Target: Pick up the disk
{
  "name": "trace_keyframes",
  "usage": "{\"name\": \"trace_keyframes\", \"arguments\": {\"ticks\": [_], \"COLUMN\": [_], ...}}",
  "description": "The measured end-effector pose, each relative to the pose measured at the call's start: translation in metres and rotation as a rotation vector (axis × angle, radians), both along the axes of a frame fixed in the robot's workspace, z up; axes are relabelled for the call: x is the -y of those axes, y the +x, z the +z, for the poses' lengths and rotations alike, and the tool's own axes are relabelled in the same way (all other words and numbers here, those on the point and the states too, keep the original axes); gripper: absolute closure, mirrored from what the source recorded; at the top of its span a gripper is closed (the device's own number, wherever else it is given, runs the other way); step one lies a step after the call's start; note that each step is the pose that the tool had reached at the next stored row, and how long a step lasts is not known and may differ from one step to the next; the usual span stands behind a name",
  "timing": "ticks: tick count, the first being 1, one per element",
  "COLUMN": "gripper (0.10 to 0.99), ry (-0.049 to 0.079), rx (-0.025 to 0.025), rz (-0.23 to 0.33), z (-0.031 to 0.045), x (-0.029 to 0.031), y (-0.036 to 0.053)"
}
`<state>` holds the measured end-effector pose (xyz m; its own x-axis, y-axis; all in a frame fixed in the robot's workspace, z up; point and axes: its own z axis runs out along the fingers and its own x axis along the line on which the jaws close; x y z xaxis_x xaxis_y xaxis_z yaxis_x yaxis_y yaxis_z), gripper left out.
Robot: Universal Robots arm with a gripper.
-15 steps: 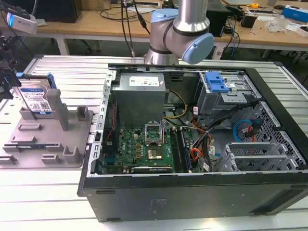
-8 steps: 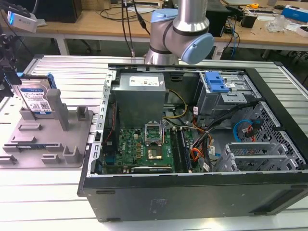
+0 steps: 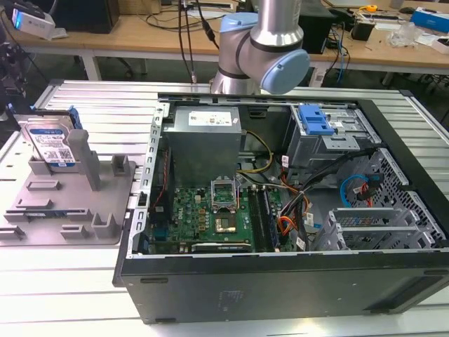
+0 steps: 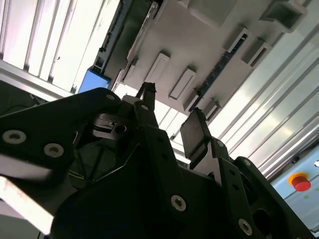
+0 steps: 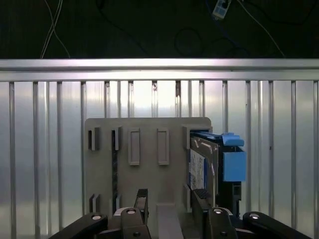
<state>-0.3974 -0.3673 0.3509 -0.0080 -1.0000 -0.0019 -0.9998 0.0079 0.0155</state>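
Fingers [image 5: 142, 200] spread, empty, disk [image 5: 202, 167] upright on grey fixture [image 5: 149, 130], computer case [image 3: 280, 284] alongside in exterior view

Disk [image 3: 50, 144]: silver drive, white-and-blue label, blue side rails, standing on edge in the grey fixture [image 3: 74, 205].

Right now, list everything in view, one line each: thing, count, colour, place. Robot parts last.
disk: one, silver with a blue-and-white label, upright in the fixture
fixture: one, grey, on the table, exterior view's left
computer case: one, black, open, beside the fixture
power supply: one, grey, inside the case
motherboard: one, green, inside the case
drive bracket: one, blue, inside the case
table: one, ribbed silver metal, under everything
arm: one, silver and pale blue, behind the case
gripper: one, black, open, pointed at the fixture, holding nothing
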Motion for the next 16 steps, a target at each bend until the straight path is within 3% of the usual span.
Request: {"name": "trace_keyframes", "arguments": {"ticks": [5,8,9,12,14,16], "gripper": [0.604,0.604,0.604,0.604,0.604,0.604], "ry": [0.000,0.000,0.000,0.000,-0.001,-0.001], "rx": [0.0000,0.0001,0.0000,0.0000,0.0000,0.0002], "rz": [-0.010,-0.011,-0.011,-0.011,-0.011,-0.011], "z": [-0.0001,-0.0002,-0.0003,-0.0004,-0.0014,-0.0021], "x": [-0.0089,-0.0196,-0.0272,-0.0416,-0.0476,-0.0493], "y": [-0.0047,-0.0088,-0.0111,-0.0152,-0.0168,-0.0169]}}
